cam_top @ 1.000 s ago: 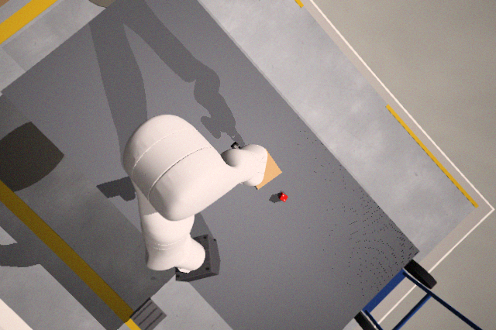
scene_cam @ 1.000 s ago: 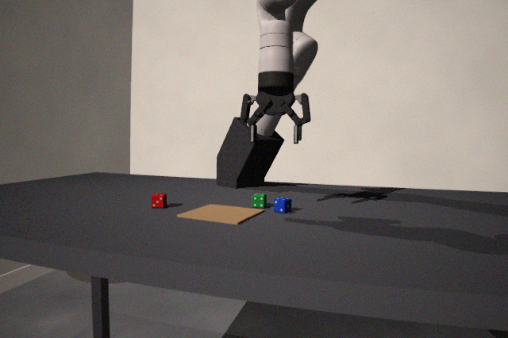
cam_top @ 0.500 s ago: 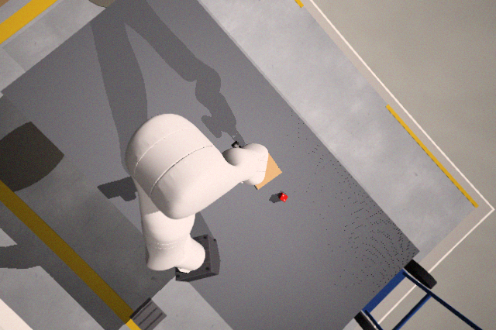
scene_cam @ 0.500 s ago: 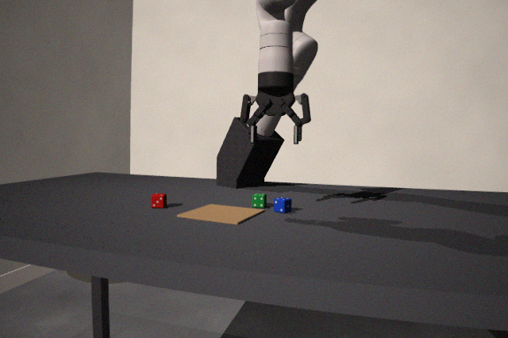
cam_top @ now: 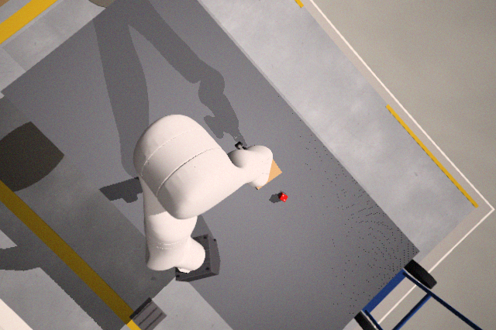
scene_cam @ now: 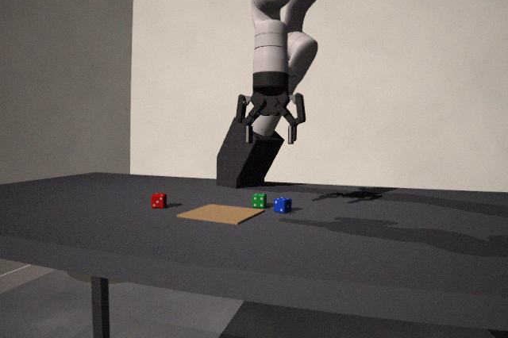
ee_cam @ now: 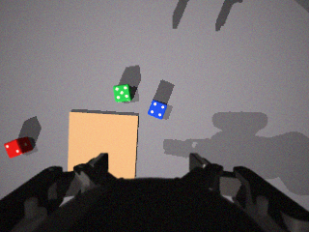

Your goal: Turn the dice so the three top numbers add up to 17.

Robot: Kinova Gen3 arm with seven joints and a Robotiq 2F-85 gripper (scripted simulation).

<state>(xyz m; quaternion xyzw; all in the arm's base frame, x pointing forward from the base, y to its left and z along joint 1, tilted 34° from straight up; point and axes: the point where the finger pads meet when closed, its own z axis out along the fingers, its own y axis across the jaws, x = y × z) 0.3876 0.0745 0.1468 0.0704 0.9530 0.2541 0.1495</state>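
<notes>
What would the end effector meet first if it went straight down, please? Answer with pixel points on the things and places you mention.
Probably the mat (cam_top: 274, 172) (scene_cam: 221, 213) (ee_cam: 102, 140), under one finger of the end effector (scene_cam: 269, 142) (ee_cam: 149, 161); depth is unclear, so possibly the table (cam_top: 320, 238) (scene_cam: 246, 252) (ee_cam: 232, 72).
</notes>
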